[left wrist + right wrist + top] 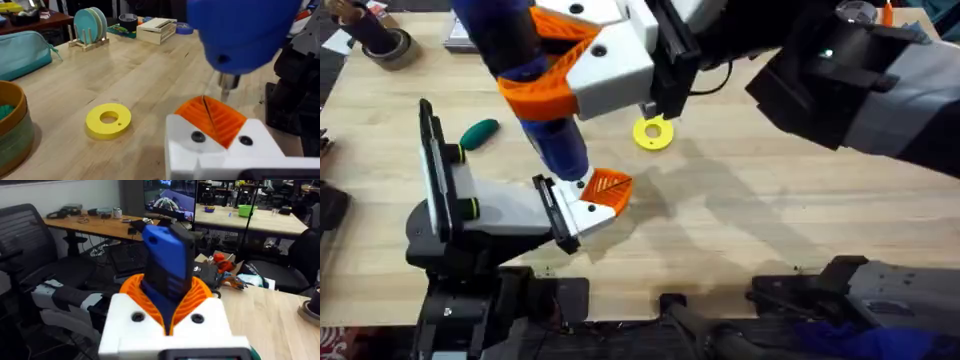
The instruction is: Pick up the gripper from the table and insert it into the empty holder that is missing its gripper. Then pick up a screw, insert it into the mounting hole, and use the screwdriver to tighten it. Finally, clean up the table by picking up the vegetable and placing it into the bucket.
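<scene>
My right gripper [545, 65] reaches across close under the overhead camera and is shut on the blue screwdriver [558, 145], which points down. In the right wrist view its orange pads [200, 297] clamp the blue body [167, 255]. The screwdriver's bit [227, 90] hangs just above my left gripper [210, 115]. That gripper's orange ribbed pads meet at a seam on a white mount with two dark screw heads [197, 136]. In the overhead view the left gripper [610, 188] lies low over the table [770, 210]. The green vegetable [478, 132] rests at the left. The bucket [12, 107] stands nearby. The left gripper is already fitted in its holder.
A yellow flat ring [653, 132] lies mid-table, also seen beside my left fingers [108, 119]. A teal pouch [22, 50], a plate rack [90, 25], a wooden box [156, 29] and tape rolls [385, 45] line the far edge.
</scene>
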